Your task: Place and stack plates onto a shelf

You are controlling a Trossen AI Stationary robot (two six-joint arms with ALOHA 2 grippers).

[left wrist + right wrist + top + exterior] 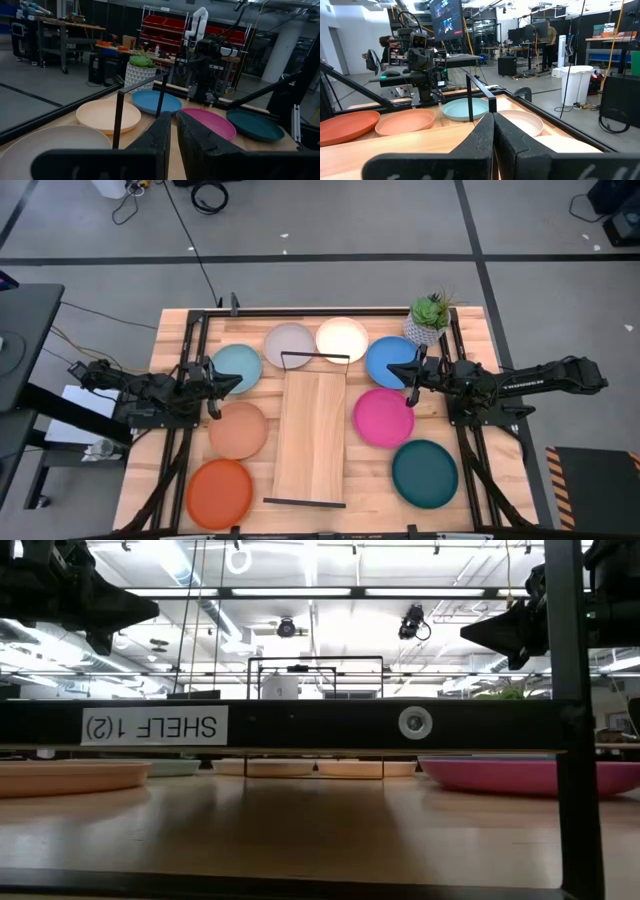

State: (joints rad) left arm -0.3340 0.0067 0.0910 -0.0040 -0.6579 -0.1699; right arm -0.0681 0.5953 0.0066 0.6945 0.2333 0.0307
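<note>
The light-wood shelf (310, 435) lies along the table's middle, with black wire frames at its near and far ends. Plates rest flat around it: light blue (236, 368), peach (238, 430) and orange (218, 492) on the left; grey (290, 343) and cream (342, 338) at the far end; blue (392, 362), magenta (384, 417) and dark teal (424, 471) on the right. My left gripper (228, 384) hangs shut in the air over the light blue plate. My right gripper (408, 378) hangs shut over the blue plate. Both sit well above the table in the low view.
A potted green plant (430, 320) stands at the far right corner, next to the blue plate. A black frame rail (330, 310) runs round the table's edges. The shelf's far wire frame (120, 110) rises between the two grippers.
</note>
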